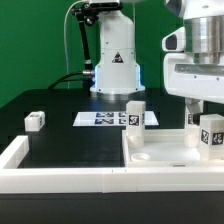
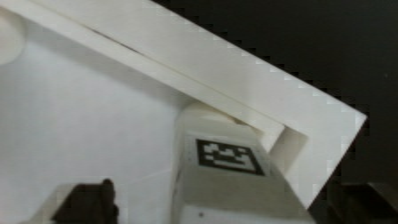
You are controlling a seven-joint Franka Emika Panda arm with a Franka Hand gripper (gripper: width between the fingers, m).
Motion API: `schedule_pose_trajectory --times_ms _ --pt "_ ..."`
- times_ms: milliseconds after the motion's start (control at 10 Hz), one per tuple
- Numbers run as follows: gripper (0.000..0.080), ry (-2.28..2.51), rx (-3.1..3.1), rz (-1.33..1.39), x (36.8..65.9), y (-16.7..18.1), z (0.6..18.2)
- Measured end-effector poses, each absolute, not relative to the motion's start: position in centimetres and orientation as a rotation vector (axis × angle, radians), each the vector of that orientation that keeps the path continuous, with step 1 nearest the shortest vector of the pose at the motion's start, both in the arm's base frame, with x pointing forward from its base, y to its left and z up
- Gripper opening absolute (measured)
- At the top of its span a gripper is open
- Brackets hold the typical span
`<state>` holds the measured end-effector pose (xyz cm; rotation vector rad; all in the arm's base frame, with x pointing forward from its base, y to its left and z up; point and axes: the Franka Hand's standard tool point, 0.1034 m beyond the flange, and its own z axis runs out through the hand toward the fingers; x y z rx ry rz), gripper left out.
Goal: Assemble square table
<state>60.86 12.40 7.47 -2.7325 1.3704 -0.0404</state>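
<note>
Jaws apart astride white leg block [image 2: 228, 160], rimmed tabletop [image 1: 165, 156]

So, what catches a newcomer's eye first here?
The gripper hangs open over the square tabletop at the exterior view's right, a tagged leg block in the corner between its fingers. A second leg block stands by the tabletop's far corner; a third block lies apart on the black table.
</note>
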Motion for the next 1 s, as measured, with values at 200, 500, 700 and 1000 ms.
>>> schedule_pose_trajectory --times_ms 200,500,700,1000 --pt "0.0647 0.983 -2.903 -0.056 60.8 12.35 7.31" --pt "0.0649 0.613 -3.014 -0.066 60.82 12.46 7.39" --pt "0.0649 0.369 -3.067 -0.061 60.76 12.45 7.4" --pt "0.0649 -0.051 -3.114 -0.053 60.88 12.32 7.46"
